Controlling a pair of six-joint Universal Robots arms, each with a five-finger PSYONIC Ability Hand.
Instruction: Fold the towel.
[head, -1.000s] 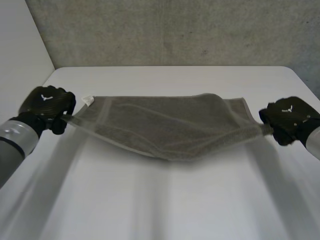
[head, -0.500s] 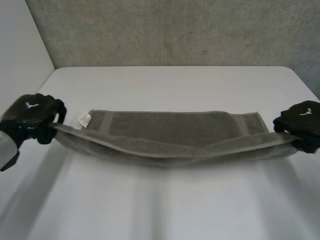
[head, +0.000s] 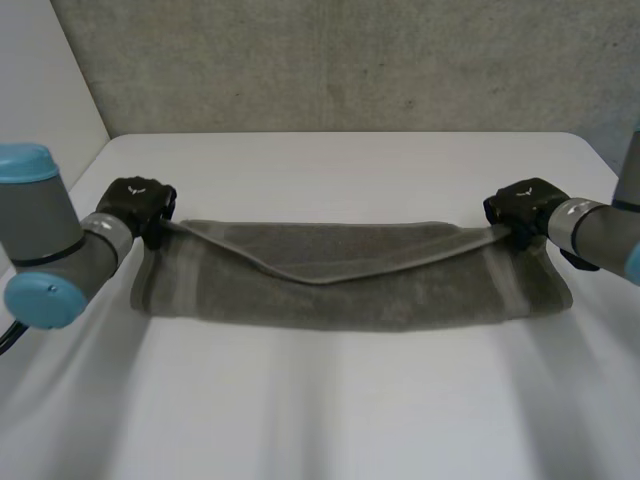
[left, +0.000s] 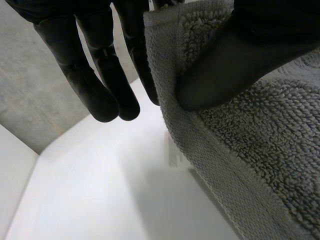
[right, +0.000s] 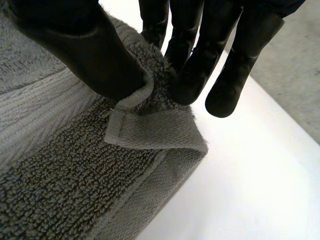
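Both towel (head: 350, 300) corners pinched, left hand (head: 140, 202) and right hand (head: 524, 206) have moved forward.

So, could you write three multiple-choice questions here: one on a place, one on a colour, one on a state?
1. Where on the towel is the left hand?
A. its middle
B. its left corner
C. its right corner
2. What colour is the towel?
A. grey
B. red
C. white
3. The right hand is:
A. open
B. shut on nothing
C. shut on the towel
Answers: 1 B, the head view shows it there. 2 A, grey terry throughout. 3 C, it pinches a corner.
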